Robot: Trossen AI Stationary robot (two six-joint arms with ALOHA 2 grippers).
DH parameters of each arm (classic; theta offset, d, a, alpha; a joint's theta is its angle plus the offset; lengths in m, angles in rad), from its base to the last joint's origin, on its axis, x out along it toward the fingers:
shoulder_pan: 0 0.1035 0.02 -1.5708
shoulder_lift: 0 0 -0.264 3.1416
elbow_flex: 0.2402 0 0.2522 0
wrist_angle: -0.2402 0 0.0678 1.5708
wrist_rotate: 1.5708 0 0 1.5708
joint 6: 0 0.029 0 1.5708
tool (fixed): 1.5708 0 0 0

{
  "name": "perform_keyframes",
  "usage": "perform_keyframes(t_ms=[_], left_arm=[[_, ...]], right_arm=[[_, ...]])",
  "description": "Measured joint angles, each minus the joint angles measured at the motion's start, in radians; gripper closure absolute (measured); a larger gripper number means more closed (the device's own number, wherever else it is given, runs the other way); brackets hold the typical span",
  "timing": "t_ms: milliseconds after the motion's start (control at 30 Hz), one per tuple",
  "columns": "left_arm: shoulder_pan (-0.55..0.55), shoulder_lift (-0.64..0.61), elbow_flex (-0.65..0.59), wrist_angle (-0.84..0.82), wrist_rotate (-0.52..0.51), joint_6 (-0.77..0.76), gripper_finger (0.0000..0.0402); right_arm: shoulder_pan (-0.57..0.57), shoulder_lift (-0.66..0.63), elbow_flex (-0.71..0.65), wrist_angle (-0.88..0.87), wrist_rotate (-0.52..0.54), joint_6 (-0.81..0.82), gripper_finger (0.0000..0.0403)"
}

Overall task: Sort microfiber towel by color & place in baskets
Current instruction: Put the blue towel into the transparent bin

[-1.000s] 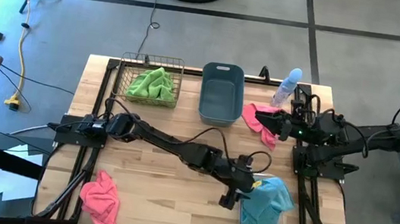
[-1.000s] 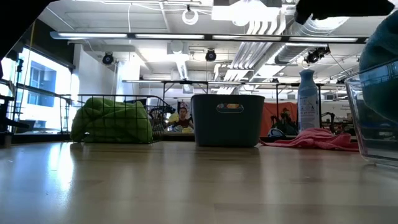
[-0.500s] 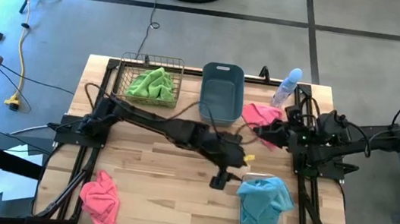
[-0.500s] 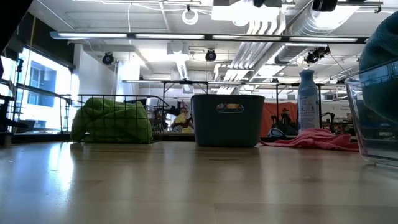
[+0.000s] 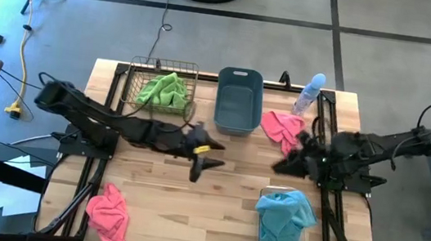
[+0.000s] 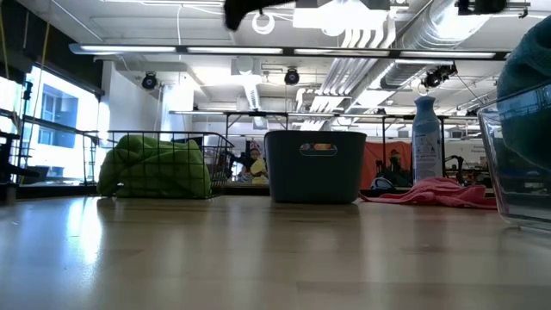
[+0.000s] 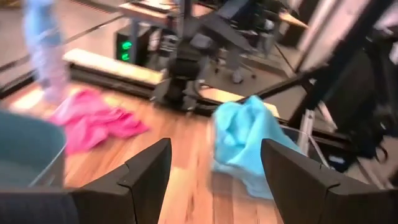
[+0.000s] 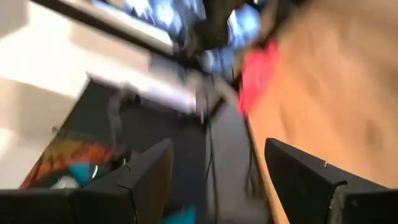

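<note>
No readable brand, label or lettering anywhere; only an open handle hole in the front wall of the grey-blue tub (image 6: 315, 164).

Far left, near the front table corner: a pink towel (image 5: 109, 214), crumpled, lying loose on the wooden table (image 5: 165, 197). Behind it, at the back edge: copper wire basket (image 5: 161, 87) holding a lime green towel (image 5: 165, 90), bunched against the mesh in the low view (image 6: 155, 168). Between basket and tub, over bare wood: left gripper (image 5: 198, 170) at the end of the outstretched left arm, fingers (image 7: 147, 173) spread wide, nothing between them. Next along the back: the grey-blue tub (image 5: 238, 100), nothing visible inside. Just beside its right wall: a second pink towel (image 5: 280, 127), flat on the wood, close to a pale blue spray bottle (image 5: 310, 93) standing upright at the back edge. Near that towel's front edge: right gripper (image 5: 286, 164), fingers (image 8: 144, 180) parted and empty. Front right: clear bin (image 5: 282, 227) with a light blue towel (image 5: 286, 216) heaped inside, spilling over the rim. Black frame rails along both table sides.
</note>
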Motion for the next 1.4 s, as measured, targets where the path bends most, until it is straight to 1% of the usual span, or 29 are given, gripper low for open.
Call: perform_keyframes(t_ms=[133, 233, 400, 533, 600, 667, 767, 900, 1233, 1400], left_arm=[[-0.018, -0.079, -0.134, 0.07, -0.101, -0.099, 0.0168], [-0.024, -0.1, -0.184, 0.113, -0.138, -0.139, 0.0168], [-0.023, -0.102, -0.188, 0.128, -0.149, -0.149, 0.0168], [-0.02, -0.102, -0.188, 0.129, -0.151, -0.147, 0.0168], [-0.017, -0.102, -0.188, 0.129, -0.151, -0.147, 0.0168], [-0.016, -0.102, -0.188, 0.128, -0.15, -0.147, 0.0168], [-0.016, -0.102, -0.188, 0.128, -0.146, -0.147, 0.0168], [-0.016, -0.102, -0.188, 0.128, -0.146, -0.147, 0.0168], [-0.016, -0.101, -0.188, 0.128, -0.144, -0.147, 0.0167], [-0.016, -0.101, -0.188, 0.128, -0.143, -0.147, 0.0167]], right_arm=[[0.088, 0.039, 0.0, -0.235, -0.059, 0.18, 0.0153], [0.147, 0.051, -0.001, -0.351, -0.108, 0.259, 0.0153], [0.202, 0.011, -0.001, -0.385, -0.145, 0.365, 0.0153], [0.241, -0.01, -0.001, -0.566, -0.19, 0.49, 0.0153], [0.266, -0.006, -0.001, -0.683, -0.223, 0.552, 0.0153], [0.29, 0.005, -0.001, -0.761, -0.259, 0.587, 0.0153], [0.328, 0.022, -0.001, -0.826, -0.319, 0.591, 0.0153], [0.373, 0.051, -0.001, -0.864, -0.3, 0.579, 0.0153], [0.493, 0.193, -0.001, -0.885, -0.299, 0.343, 0.0153], [0.52, 0.263, -0.001, -0.866, -0.291, 0.275, 0.0153]])
